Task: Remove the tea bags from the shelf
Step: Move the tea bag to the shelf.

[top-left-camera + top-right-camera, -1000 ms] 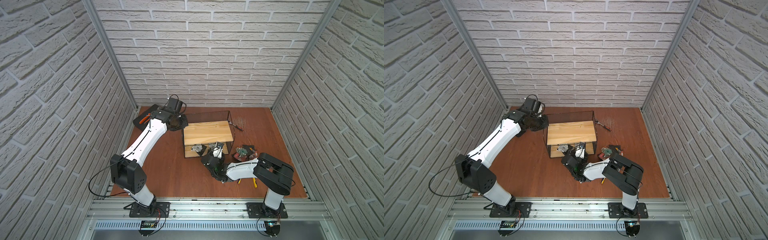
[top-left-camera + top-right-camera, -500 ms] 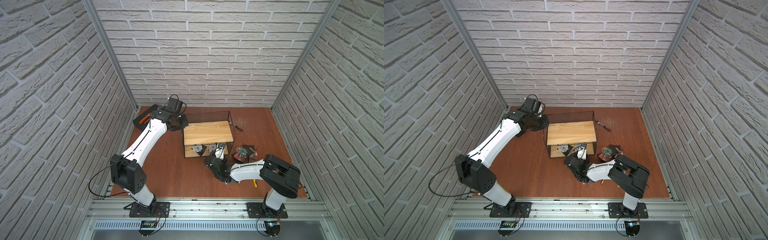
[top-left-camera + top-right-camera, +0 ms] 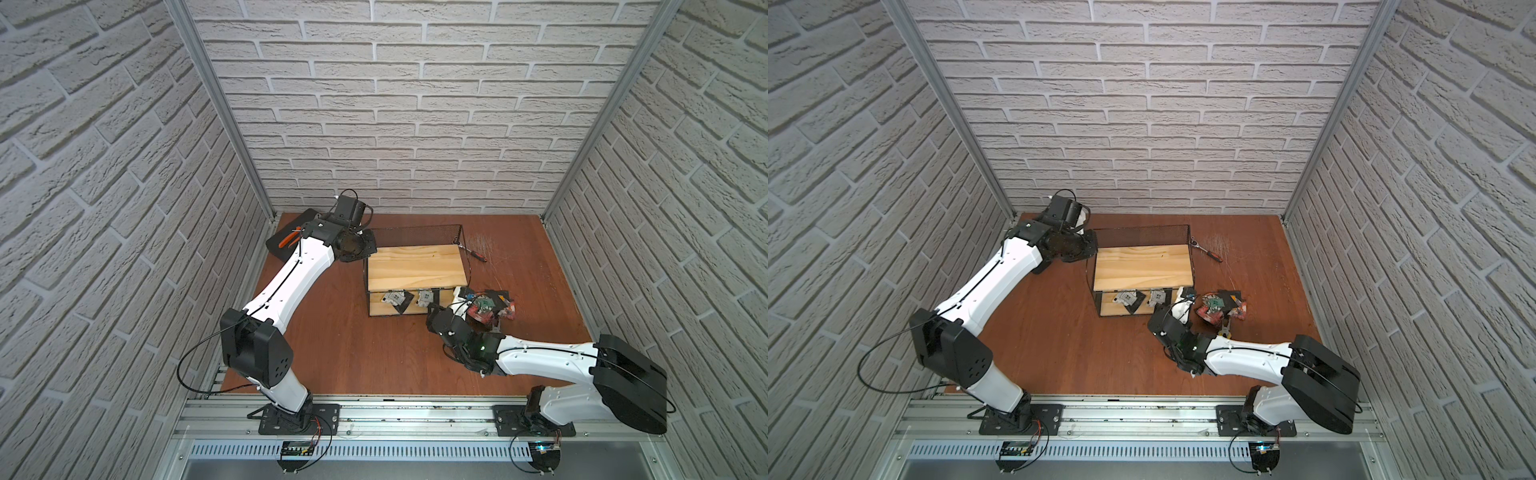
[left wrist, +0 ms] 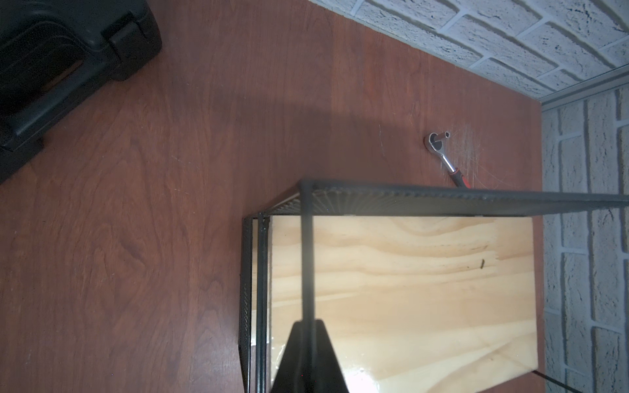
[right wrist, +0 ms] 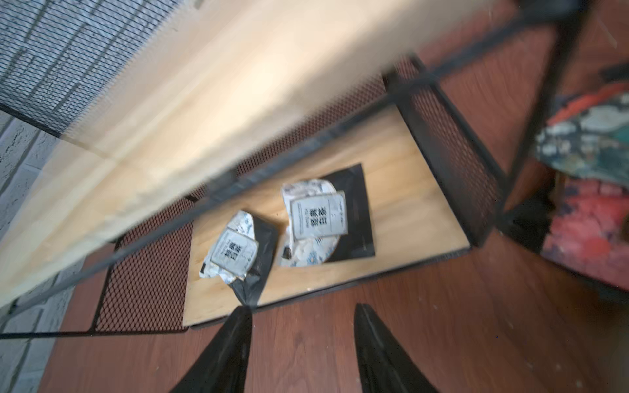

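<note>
Two bags (image 3: 395, 297) sit on the shelf's (image 3: 415, 266) lower board, just ahead of your right gripper (image 3: 434, 311). Left wrist: your left gripper (image 4: 308, 328) clamps a shelf post. Right wrist: jaws apart, empty, bags straight ahead.

Robot lab test cell. Printed white-brick wall panels (image 3: 415, 124) on aluminium posts (image 3: 221, 112); two white-and-black arms (image 3: 291, 282) bolted to slotted aluminium rail (image 3: 415, 415).

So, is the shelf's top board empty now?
Empty: the top board shows only bare wood in both top views; some tea bags lie on the lower board.
</note>
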You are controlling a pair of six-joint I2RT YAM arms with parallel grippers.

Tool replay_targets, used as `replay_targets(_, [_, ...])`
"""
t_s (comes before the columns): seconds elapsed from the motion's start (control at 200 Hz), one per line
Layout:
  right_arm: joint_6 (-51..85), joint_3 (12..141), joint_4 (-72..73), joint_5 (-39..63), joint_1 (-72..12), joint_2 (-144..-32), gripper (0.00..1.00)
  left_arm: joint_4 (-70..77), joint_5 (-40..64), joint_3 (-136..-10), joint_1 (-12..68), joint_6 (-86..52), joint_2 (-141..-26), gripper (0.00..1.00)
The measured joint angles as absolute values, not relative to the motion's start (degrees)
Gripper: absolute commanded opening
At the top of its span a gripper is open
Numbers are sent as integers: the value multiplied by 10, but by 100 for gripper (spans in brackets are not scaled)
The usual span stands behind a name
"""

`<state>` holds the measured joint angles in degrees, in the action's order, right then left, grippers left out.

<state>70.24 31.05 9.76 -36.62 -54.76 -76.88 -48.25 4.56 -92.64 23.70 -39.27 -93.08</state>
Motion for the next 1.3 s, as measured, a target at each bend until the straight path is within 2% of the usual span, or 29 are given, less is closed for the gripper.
replay_targets(0.145, [837, 283, 119, -337, -547, -781, 57, -482, 43, -926, 238, -399, -931, 4])
replay_targets(0.275, [946, 284, 191, -325, -543, -834, 57, -480, 37, -926, 240, -411, -931, 3])
replay_targets(0.515, [1070, 302, 259, -321, -534, -910, 54, -478, 20, -917, 242, -429, -923, 0])
replay_targets(0.92, [1135, 350, 317, -288, -474, -970, 49, -469, 12, -908, 245, -451, -917, 0])
replay_targets(1.3, [1127, 348, 324, -237, -440, -981, 47, -452, 11, -895, 245, -466, -910, 0])
